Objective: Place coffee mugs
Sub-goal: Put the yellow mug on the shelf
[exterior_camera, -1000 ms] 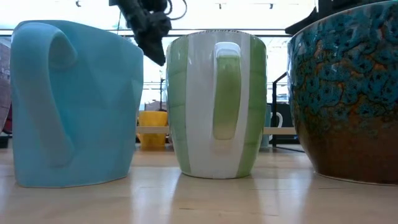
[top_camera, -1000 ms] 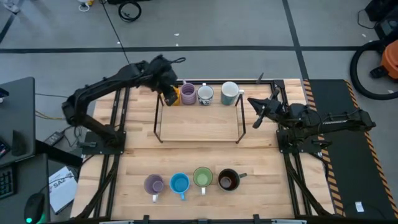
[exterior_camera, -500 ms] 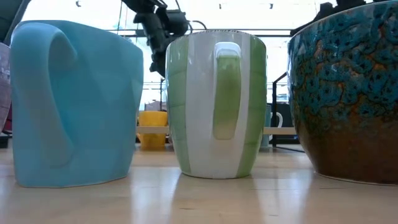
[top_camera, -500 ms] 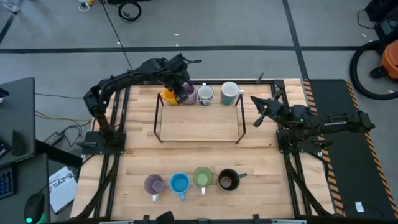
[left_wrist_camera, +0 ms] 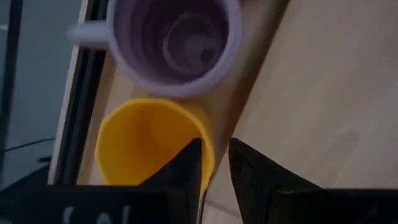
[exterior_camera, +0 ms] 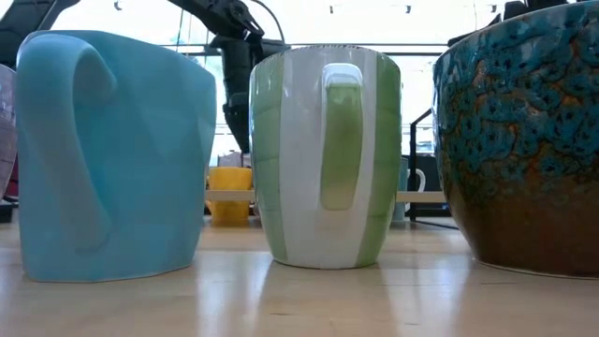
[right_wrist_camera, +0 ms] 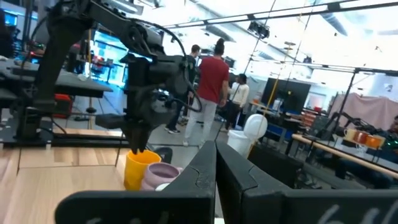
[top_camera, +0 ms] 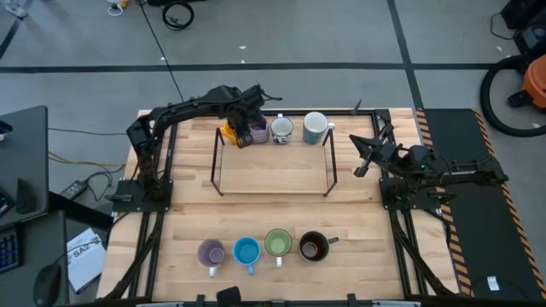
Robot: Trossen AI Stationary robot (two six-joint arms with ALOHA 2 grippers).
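Here the wooden rack (top_camera: 273, 170) serves as the landmark. Along its far edge stand 4 mugs in a row: the orange mug (top_camera: 231, 132) at the end nearest the left arm, then the purple mug (top_camera: 257, 130), the white patterned mug (top_camera: 281, 130) and the pale white-blue mug (top_camera: 315, 126). The left gripper (top_camera: 245, 136) hangs over that far edge, right above the orange and purple mugs; in the left wrist view its fingers (left_wrist_camera: 186, 165) are narrowly parted, 1 on each side of the orange mug's (left_wrist_camera: 146, 143) rim, without clearly clamping it. The purple mug (left_wrist_camera: 174, 43) touches the orange one. The right gripper (top_camera: 362, 159) waits just off the rack's end on the right arm's side, fingers pressed together. On the near side of the rack, well apart from it, 4 more mugs line up: lavender mug (top_camera: 212, 253), bright blue mug (top_camera: 246, 251), green mug (top_camera: 277, 244) and dark brown-black mug (top_camera: 313, 246).
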